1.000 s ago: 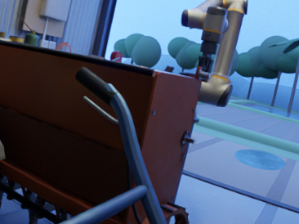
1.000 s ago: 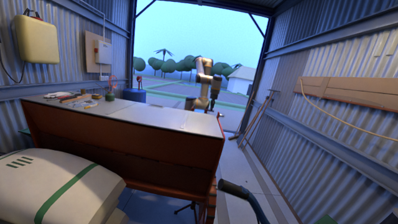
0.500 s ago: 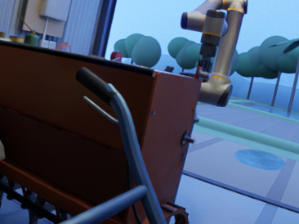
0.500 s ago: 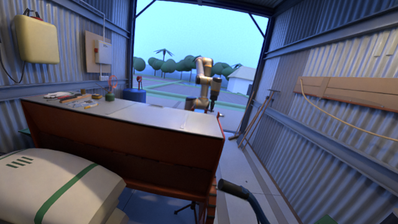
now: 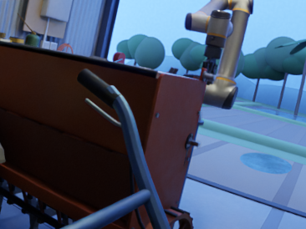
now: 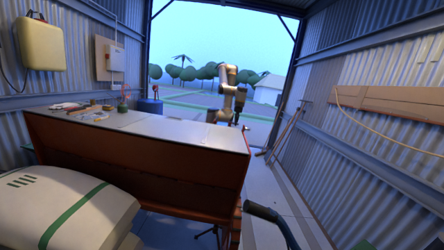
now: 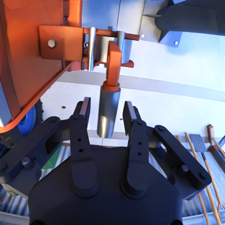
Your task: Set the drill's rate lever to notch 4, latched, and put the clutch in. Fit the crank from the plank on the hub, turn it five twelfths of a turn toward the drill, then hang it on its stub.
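Observation:
The rate lever (image 7: 112, 68) is an orange arm ending in a steel grey cylindrical handle (image 7: 107, 112), and it stands in a slotted orange bracket (image 7: 61, 42) on the end of the red seed drill (image 6: 138, 149). My gripper (image 7: 106, 110) sits just behind the handle with a finger on each side of it, open and holding nothing. From the side, the gripper (image 5: 207, 69) hangs over the drill's far top corner. A small hub stub (image 5: 191, 143) sticks out of the drill's end wall lower down. The crank and plank are out of sight.
A white sack with a green stripe (image 6: 59, 208) lies in the shed's near left. A blue tubular handle (image 5: 125, 138) crosses in front of the drill. Long-handled tools (image 6: 284, 128) lean on the right wall, and small tools (image 6: 83, 111) lie on the drill's lid.

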Robot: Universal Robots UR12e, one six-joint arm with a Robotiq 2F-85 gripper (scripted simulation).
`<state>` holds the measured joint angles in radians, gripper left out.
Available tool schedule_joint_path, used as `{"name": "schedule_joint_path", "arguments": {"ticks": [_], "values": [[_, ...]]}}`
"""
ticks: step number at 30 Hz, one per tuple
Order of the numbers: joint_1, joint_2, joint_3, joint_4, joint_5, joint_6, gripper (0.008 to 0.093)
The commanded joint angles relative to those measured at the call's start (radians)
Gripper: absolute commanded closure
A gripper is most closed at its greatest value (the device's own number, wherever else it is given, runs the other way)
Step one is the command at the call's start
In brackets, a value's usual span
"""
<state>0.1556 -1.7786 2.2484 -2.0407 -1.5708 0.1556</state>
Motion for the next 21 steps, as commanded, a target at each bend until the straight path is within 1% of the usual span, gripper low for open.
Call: {"name": "schedule_joint_path", "arguments": {"ticks": [1, 8, 9, 21], "values": [[0.000, 0.000, -0.001, 0.000, 0.000, 0.000, 0.0534], [0.000, 0.000, -0.001, 0.000, 0.000, 0.000, 0.0534], [0.000, 0.000, -0.001, 0.000, 0.000, 0.000, 0.0544], [0.000, 0.000, -0.001, 0.000, 0.000, 0.000, 0.0784]]}}
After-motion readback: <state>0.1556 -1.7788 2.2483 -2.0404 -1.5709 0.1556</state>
